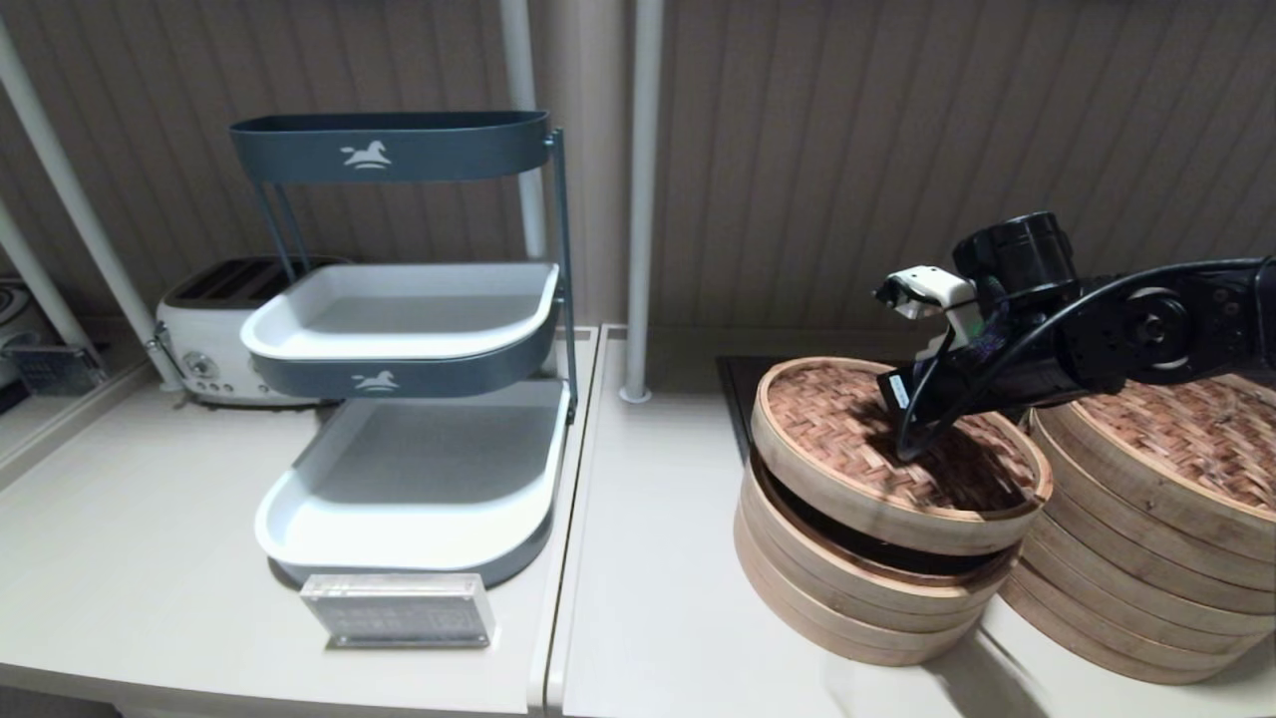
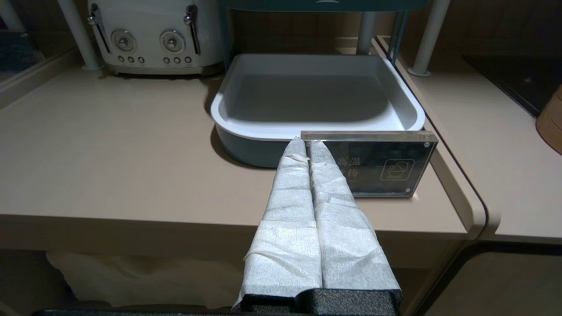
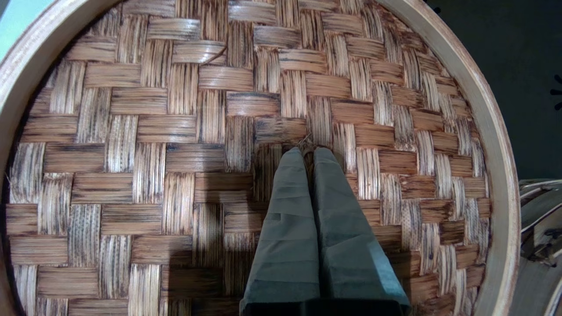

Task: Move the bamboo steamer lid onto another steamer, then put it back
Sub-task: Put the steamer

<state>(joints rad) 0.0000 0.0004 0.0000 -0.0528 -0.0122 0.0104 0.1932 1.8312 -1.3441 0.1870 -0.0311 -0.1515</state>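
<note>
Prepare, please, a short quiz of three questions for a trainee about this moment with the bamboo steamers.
1. True or false: the bamboo steamer lid lies flat and closed on the shorter steamer.
2. Which gripper is at the lid's centre knot? A) the left gripper B) the right gripper C) neither
3. Fill in: the taller steamer stands on the robot's ____ side of the shorter one.

Key
1. False: the lid is tilted, with a dark gap open under its near edge.
2. B: its fingers are pressed together on the knot; the left gripper is parked, shut, near the acrylic sign.
3. right
</note>
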